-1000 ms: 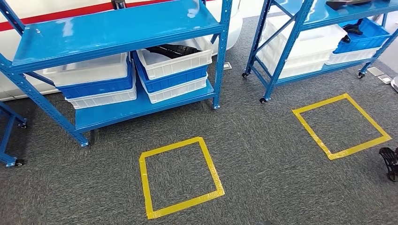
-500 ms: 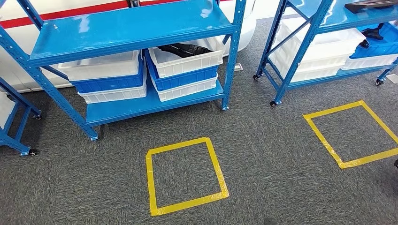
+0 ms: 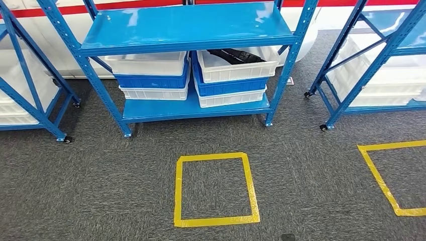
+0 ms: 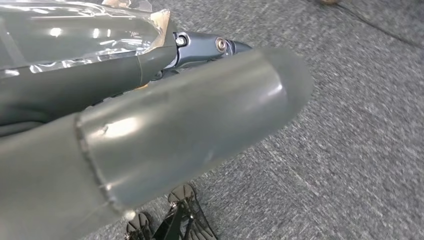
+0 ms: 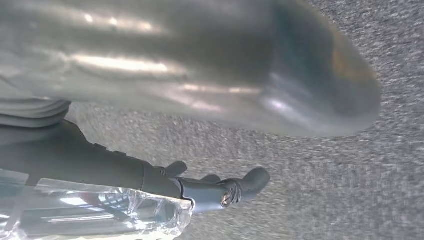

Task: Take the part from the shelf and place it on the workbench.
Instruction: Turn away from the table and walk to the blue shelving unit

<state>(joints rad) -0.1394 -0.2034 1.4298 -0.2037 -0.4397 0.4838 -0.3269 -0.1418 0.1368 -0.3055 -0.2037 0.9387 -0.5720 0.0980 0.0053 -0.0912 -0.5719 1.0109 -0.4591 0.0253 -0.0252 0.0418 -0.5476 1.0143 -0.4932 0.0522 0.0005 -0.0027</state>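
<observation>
A black part (image 3: 235,54) lies in the top white bin (image 3: 236,70) on the right side of the blue shelf's lower level. The blue shelf (image 3: 188,27) stands straight ahead, its upper level bare. My left hand (image 4: 160,125) hangs over grey carpet in the left wrist view, its fingers (image 4: 205,45) stretched out and holding nothing. My right hand (image 5: 165,75) likewise hangs over carpet, its fingers (image 5: 225,190) loosely extended with nothing in them. Both hands are far from the shelf.
Stacked white and blue bins (image 3: 150,78) fill the lower level's left side. More blue racks stand at the left (image 3: 30,95) and right (image 3: 371,65). A yellow tape square (image 3: 215,190) marks the carpet before the shelf, with another (image 3: 387,175) at the right.
The camera has turned: the shelf with the bins has shifted from left to centre, the right rack to the edge. The dark object seen low at the right edge has left the head view.
</observation>
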